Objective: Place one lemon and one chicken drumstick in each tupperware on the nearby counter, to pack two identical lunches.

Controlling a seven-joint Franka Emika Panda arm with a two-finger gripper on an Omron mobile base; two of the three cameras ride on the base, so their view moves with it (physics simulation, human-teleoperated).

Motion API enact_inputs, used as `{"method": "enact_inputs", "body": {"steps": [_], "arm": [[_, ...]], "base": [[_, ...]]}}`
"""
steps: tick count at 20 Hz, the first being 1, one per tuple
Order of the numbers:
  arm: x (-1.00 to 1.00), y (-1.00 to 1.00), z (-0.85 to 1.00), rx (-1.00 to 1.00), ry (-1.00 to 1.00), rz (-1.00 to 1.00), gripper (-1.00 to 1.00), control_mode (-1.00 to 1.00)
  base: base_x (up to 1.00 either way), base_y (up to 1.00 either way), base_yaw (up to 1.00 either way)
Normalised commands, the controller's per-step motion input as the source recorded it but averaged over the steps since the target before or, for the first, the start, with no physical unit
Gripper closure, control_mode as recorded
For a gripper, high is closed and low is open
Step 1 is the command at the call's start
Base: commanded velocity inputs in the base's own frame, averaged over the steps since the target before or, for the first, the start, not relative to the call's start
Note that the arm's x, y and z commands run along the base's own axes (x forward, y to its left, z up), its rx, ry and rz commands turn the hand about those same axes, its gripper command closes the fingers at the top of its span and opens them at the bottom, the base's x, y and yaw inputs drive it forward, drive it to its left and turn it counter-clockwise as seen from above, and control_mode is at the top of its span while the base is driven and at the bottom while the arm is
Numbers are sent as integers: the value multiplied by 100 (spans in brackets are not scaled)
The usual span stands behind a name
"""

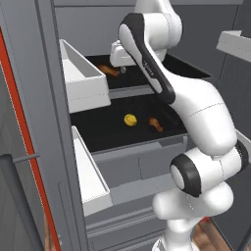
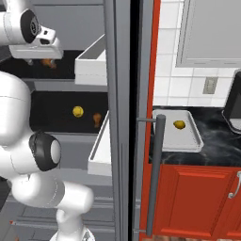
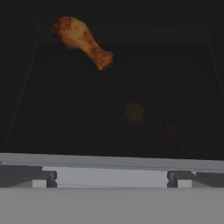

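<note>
Arm reaches into an open fridge, upper centre of the left base view. Gripper (image 1: 121, 68) hangs over the upper black shelf, jaws spread wide, nothing between them. The stance reads as an approach to a pick, not a carry.

Upper shelf: one chicken drumstick (image 1: 109, 70) lies just left of the gripper in the left base view. In the hand view this drumstick (image 3: 82, 41) sits upper left, thick end away, bone end toward centre. It is off the gripper's line, so the hand probably needs to shift toward it before closing.

Lower shelf, centre of the left base view: a lemon (image 1: 130, 120) and a second drumstick (image 1: 156, 123) lie near each other, apart. Probably stock for the second lunch.

Right base view, centre right: a whitish-grey tupperware (image 2: 193, 136) rests on the black marbled counter (image 2: 219, 141), beside the open fridge door. A lemon (image 2: 179, 124) already lies in it, toward its far end. No drumstick is visible in it, so this tray looks half packed.

Hard to make out:
- Fingertips in the hand view show as grey blocks at the light grey bottom edge.
- Faint yellow and reddish smudges at centre of the hand view; likely the lower-shelf items seen through the shelf, cannot confirm.
- Fridge door edge cuts off the tupperware's left end.
- Dark object at the right edge of the right base view is cropped; unidentified.
</note>
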Motion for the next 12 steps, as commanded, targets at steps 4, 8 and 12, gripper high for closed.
{"method": "enact_inputs", "body": {"steps": [4, 8, 12], "arm": [[2, 0, -39, 0, -21, 0, -100, -100], [0, 0, -76, 0, -22, 0, -100, -100], [28, 0, -35, 0, -29, 0, -100, -100]], "base": [[0, 0, 0], [0, 0, 0], [0, 0, 0]]}}
